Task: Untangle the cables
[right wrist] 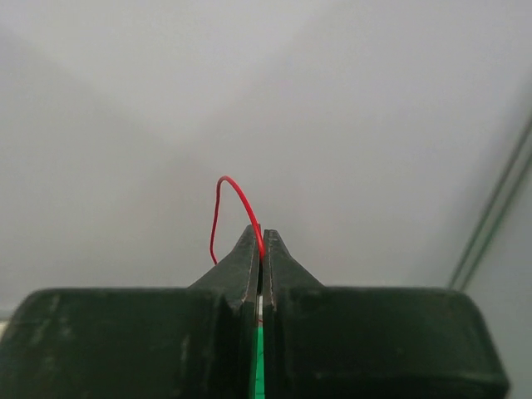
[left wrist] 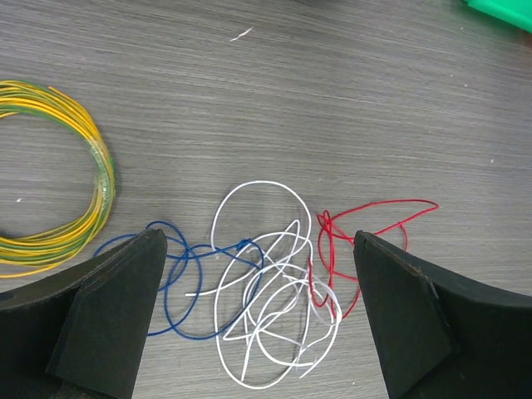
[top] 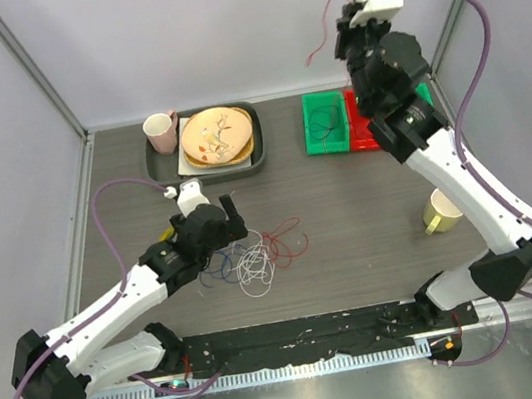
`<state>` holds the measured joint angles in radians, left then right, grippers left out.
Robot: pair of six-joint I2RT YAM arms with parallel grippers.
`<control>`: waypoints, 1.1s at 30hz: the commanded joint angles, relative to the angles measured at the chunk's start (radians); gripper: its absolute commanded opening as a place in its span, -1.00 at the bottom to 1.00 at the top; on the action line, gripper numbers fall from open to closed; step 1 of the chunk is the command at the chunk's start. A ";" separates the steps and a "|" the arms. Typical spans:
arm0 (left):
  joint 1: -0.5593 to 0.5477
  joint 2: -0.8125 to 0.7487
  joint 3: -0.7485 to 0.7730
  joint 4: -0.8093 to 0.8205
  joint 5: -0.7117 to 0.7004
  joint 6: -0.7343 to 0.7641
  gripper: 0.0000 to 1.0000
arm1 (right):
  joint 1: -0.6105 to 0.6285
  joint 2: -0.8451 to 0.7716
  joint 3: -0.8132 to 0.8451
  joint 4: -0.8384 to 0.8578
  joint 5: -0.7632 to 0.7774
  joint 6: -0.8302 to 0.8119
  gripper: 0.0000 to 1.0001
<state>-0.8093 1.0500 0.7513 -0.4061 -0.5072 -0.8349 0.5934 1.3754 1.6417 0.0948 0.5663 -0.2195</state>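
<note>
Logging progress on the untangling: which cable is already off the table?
The red cable pinched in the shut right gripper, raised in the air. The white cable, blue cable and second red cable lie tangled on the table.

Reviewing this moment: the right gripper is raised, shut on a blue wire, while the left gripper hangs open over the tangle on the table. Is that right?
Not quite. The right gripper is shut on a red wire, not blue, as the right wrist view shows. The rest holds: the left gripper hangs open over the tangle.
</note>
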 commanded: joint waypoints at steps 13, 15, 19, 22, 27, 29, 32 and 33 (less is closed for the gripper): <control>0.005 -0.027 0.014 -0.085 -0.105 0.034 1.00 | -0.306 0.307 0.432 0.106 -0.046 0.095 -0.99; 0.007 -0.025 0.014 -0.080 -0.102 0.034 1.00 | -0.311 0.342 0.460 0.120 -0.023 0.075 -0.99; 0.005 -0.019 0.010 -0.068 -0.096 0.043 1.00 | -0.317 0.392 0.439 0.153 0.012 0.068 -0.99; 0.007 -0.013 0.011 -0.071 -0.097 0.048 1.00 | -0.328 0.412 0.393 0.183 0.029 0.069 -0.98; 0.005 -0.007 0.003 -0.068 -0.102 0.049 1.00 | -0.356 0.487 0.423 0.166 0.067 0.095 -0.98; 0.006 -0.002 0.002 -0.065 -0.100 0.051 0.99 | -0.356 0.504 0.444 0.149 0.075 0.097 -0.99; 0.005 0.004 0.000 -0.066 -0.099 0.049 1.00 | -0.357 0.513 0.431 0.151 0.090 0.104 -0.99; 0.005 0.002 -0.001 -0.068 -0.099 0.049 1.00 | -0.357 0.510 0.403 0.158 0.121 0.104 -0.99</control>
<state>-0.8093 1.0481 0.7490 -0.4873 -0.5743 -0.7975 0.2413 1.9083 2.0380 0.2016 0.6163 -0.1345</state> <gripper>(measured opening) 0.996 0.040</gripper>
